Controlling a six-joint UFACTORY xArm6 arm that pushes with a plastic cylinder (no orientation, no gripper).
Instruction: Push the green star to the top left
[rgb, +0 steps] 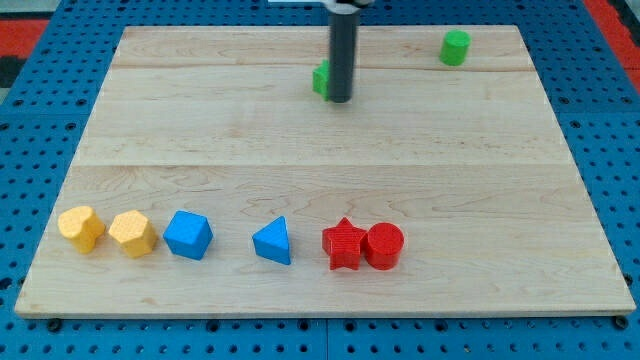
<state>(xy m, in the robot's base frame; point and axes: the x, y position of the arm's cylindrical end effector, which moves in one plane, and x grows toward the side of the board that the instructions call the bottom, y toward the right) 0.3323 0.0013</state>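
The green star lies near the view's top, just left of centre, mostly hidden behind my rod, so its shape barely shows. My tip rests on the wooden board right against the star's right side. A green cylinder stands at the view's top right, far from the tip.
Along the view's bottom stand a row of blocks: two yellow blocks, a blue cube-like block, a blue triangle, a red star touching a red cylinder. Blue pegboard surrounds the board.
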